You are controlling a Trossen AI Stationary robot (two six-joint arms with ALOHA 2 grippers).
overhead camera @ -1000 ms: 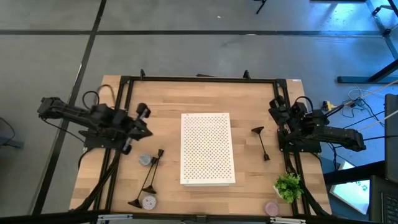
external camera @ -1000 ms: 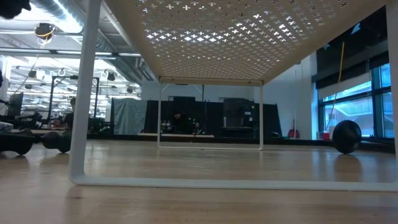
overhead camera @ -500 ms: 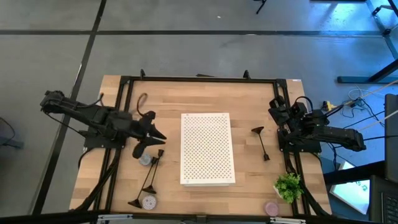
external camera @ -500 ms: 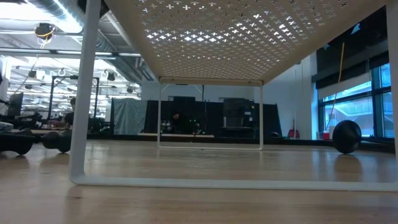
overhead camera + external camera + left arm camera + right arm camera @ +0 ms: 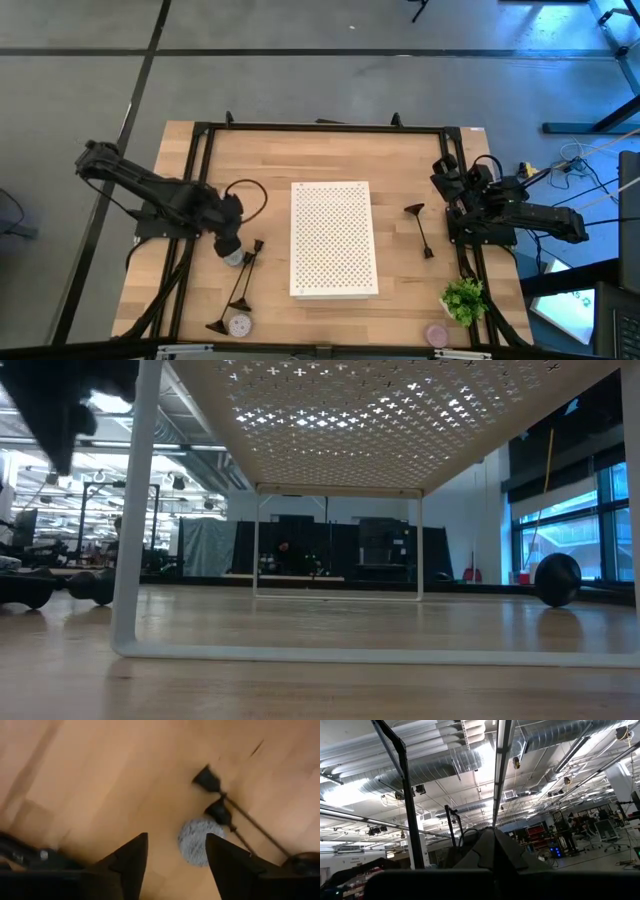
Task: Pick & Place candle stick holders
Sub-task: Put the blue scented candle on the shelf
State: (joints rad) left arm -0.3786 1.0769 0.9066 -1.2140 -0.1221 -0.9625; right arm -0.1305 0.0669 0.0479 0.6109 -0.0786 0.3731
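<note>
We are seeing the left claw [image 5: 229, 243] hanging with its fingers [image 5: 131, 857] spread over the worktop [image 5: 260, 160], close to its left edge, just above a small grey disc [image 5: 198, 841]. Two candle stick holders [image 5: 240, 287] are lying tipped beside that disc, running toward the near left corner. The third candle stick holder [image 5: 420, 230] is lying between the white perforated stand [image 5: 333, 239] and the right edge. The right claw [image 5: 447, 185] is waiting at the right edge, apparently pressed together.
</note>
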